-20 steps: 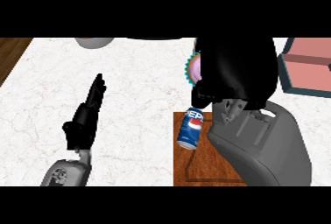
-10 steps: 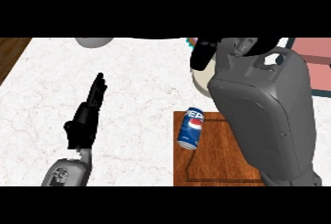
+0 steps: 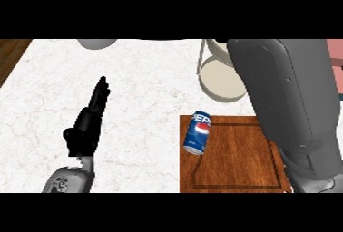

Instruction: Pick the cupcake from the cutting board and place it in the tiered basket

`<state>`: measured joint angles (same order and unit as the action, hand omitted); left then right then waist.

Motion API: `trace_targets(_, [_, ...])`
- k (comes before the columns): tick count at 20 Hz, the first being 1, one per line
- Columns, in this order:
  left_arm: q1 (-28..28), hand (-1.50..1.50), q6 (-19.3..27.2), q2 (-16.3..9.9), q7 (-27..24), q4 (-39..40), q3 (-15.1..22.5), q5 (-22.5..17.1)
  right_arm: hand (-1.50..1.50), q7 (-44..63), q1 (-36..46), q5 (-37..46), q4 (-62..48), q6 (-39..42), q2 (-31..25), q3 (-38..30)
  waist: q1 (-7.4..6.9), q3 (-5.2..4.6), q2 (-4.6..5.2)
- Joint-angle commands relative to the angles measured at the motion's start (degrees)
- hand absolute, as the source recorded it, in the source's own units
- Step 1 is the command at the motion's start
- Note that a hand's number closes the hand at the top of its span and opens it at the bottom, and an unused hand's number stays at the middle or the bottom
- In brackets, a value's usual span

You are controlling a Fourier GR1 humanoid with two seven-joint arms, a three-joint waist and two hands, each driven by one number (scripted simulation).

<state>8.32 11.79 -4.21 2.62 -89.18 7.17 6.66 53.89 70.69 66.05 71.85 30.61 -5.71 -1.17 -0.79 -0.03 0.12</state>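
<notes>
Stretching flat over the marble counter (image 3: 140, 99), my left hand (image 3: 87, 124) lies with its fingers straight and together, released and carrying nothing, its tips aimed toward the counter's far edge. Beyond those tips a grey rounded object (image 3: 97, 43) shows only partly at the top of the view.

My right forearm (image 3: 288, 104) runs up the other side, well apart from my left hand, and passes out of sight at the top. My right hand does not show at all, so I cannot tell whether it is clenched, released or grasping anything.

To the right of my left hand, and just beside my right forearm, a wooden cutting board (image 3: 234, 158) rests on the counter. My forearm covers its right edge. A blue soda can (image 3: 198, 132) lies on its side at the board's far-left corner, partly over the edge onto the marble.

Past the board, a pale tiered basket (image 3: 218, 79) stands against my right forearm, which hides its right part. I cannot see the cupcake anywhere. A pink object (image 3: 335, 52) peeks out beyond my forearm at the far right.
</notes>
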Motion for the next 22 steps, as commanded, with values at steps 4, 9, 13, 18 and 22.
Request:
trace_targets(4, [1.69, 0.0, -0.37, 0.1, 0.3, 0.99, -0.75, 0.48, 1.5, -3.78, -0.89, 3.53, -9.68, -9.2, -1.7, 0.12, 0.12, 0.01, 0.03])
trace_targets(9, [-2.29, 0.0, 0.31, 0.56, -1.96, -0.11, 0.82, 1.7, -1.5, 0.56, -4.97, -0.46, -10.08, -18.74, -0.04, -9.81, -0.67, 0.08, 0.27])
trace_targets(13, [2.3, 0.0, 0.44, 0.91, -0.55, 2.82, -0.74, 1.43, -1.5, -7.51, -6.01, -4.44, -13.48, -23.24, -1.53, -12.47, 0.01, 0.05, 0.31])
trace_targets(18, [0.98, 0.0, 0.29, 1.04, 0.84, 0.9, -0.8, 1.13, -1.5, -6.45, -5.77, -7.52, -8.75, -27.89, -0.27, -15.03, 0.3, 0.05, -0.09])
trace_targets(22, [2.63, 0.0, 0.55, 0.71, 3.77, -0.33, -1.77, 0.81, -1.5, -4.42, -8.59, -7.19, -1.53, -33.38, -2.04, -17.31, 1.32, 0.08, -0.46])
